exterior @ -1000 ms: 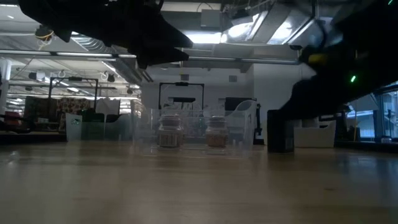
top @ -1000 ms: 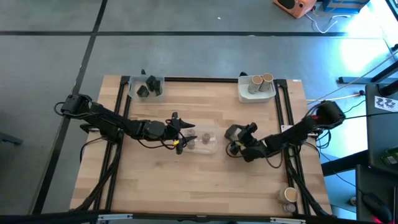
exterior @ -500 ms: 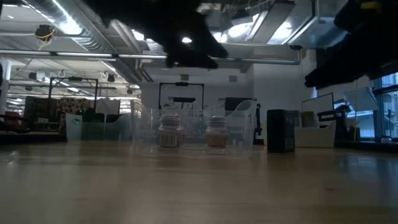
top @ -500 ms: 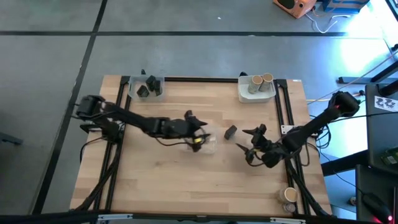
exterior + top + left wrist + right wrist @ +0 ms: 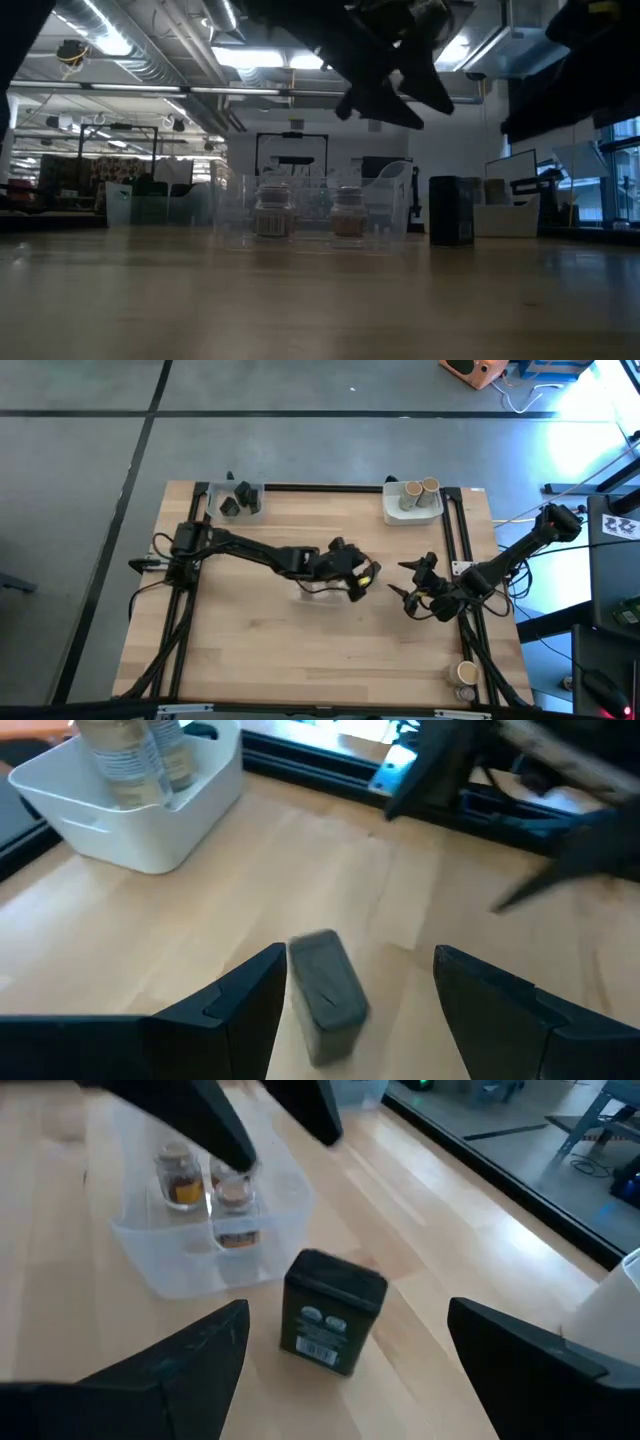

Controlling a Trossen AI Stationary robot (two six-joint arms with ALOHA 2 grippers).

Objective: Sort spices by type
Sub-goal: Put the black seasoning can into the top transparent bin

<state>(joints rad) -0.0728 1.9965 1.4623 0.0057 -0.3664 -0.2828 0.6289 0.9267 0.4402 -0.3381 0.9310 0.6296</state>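
A dark blocky spice container stands upright on the wood just right of a clear tray that holds three small jars. My left gripper hangs open above this block, with one finger to each side and clear of it. In the low view the left gripper is well above the block. My right gripper is open to the block's right and faces it.
A clear tray with dark blocks sits at the far left corner. A white tray with tan cylinders is at the far right. One tan cylinder stands near the near right corner. Black rails run along the table's sides.
My left gripper has swept toward the table's right, from above the clear tray with the jars to above the dark block. My right gripper has drawn back from the block toward the right edge. The block stands where it was.
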